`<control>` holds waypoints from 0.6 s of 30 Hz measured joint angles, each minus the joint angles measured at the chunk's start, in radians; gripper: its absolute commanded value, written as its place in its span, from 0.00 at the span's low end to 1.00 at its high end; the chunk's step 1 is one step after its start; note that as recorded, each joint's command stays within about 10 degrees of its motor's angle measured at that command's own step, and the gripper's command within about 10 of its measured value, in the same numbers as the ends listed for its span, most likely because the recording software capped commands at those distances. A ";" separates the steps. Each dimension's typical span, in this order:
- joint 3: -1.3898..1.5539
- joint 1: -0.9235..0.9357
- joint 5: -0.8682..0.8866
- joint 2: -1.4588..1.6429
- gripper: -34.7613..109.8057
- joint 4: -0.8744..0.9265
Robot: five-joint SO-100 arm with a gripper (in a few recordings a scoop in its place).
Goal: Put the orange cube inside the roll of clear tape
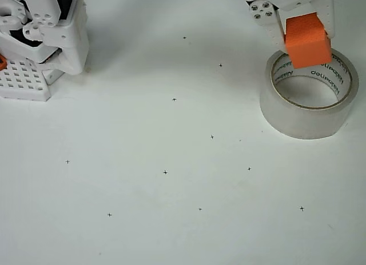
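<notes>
In the overhead view the orange cube (307,41) is held in the air between the white fingers of my gripper (305,32), which is shut on it at the top right. The cube hangs over the far rim of the roll of clear tape (309,117), a wide translucent ring lying flat with a pale core and dark green lettering. The cube covers part of the rim and a little of the hole. The rest of the hole shows bare table inside.
A second white robot arm stands at the top left, with a white perforated block (23,82) carrying a tiny orange tab beside it. Small black cross marks dot the white table (171,179).
</notes>
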 measured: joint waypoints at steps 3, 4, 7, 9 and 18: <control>-0.002 -0.002 -0.008 -0.006 0.50 0.000; -0.011 -0.002 -0.014 -0.012 0.52 0.000; -0.025 -0.002 -0.032 -0.020 0.54 0.000; -0.031 -0.002 -0.037 -0.020 0.55 0.000; -0.031 0.014 -0.084 -0.020 0.56 0.000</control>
